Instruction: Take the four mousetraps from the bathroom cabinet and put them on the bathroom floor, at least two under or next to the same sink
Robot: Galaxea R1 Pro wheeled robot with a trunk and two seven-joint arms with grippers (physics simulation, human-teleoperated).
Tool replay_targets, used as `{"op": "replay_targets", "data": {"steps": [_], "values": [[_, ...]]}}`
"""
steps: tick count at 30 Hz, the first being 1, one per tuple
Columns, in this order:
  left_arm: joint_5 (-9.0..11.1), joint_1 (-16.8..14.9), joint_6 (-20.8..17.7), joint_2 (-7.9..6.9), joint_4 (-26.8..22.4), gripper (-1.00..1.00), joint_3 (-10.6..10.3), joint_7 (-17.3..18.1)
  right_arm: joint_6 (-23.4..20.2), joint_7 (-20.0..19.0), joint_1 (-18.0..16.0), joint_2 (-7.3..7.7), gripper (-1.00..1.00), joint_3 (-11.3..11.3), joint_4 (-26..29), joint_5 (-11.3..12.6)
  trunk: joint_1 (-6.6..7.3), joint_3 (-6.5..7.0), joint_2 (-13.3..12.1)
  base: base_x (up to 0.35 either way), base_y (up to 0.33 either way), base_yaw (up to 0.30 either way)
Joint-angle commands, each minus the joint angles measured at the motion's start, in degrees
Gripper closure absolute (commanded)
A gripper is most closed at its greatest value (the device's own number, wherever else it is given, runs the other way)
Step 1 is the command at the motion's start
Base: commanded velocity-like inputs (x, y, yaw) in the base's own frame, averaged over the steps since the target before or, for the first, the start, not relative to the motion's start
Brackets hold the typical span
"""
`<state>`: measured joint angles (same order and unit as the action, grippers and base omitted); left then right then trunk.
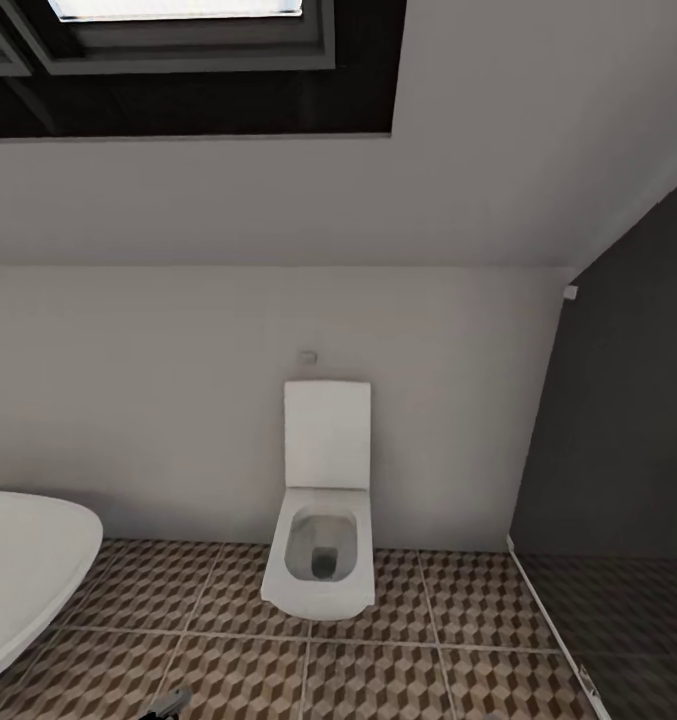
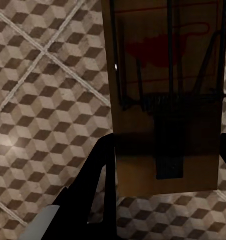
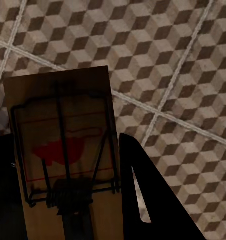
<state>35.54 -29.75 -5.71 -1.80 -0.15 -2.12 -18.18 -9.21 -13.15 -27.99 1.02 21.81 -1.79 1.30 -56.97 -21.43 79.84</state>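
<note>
Two flat brown wooden mousetraps, one (image 2: 165,100) clamped in the left fingers (image 2: 100,170), the other (image 3: 62,165) in the right fingers (image 3: 143,190), above cube-patterned tiled bathroom floor (image 2: 37,100), white toilet (image 1: 323,540) ahead.

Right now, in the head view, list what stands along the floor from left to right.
Bathtub → toilet → dark wall.

Head view toward toilet (image 1: 320,520); wrists close above shared floor (image 2: 37,100)
</note>
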Motion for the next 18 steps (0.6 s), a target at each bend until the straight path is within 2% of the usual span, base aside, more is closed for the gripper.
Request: {"op": "replay_targets", "data": {"steps": [1,8,18], "values": [[0.1,0.0,-0.3,-0.05,0.0,1.0,-0.2,-0.2,-0.1,-0.2,-0.1,0.03,1.0,0.3,-0.1,0.3,0.0,-0.06,0.0,0.103,0.096,0.0],[0.1,0.0,-0.4,-0.18,0.0,1.0,-0.2,-0.2,-0.1,-0.2,-0.1,0.04,1.0,0.3,-0.1,0.3,0.0,-0.06,0.0,0.14,0.122,0.0],[0.1,0.0,-0.4,-0.14,0.0,1.0,-0.2,-0.2,-0.1,-0.2,-0.1,0.03,1.0,0.3,-0.1,0.3,0.0,-0.06,0.0,0.022,0.017,0.0]]}}
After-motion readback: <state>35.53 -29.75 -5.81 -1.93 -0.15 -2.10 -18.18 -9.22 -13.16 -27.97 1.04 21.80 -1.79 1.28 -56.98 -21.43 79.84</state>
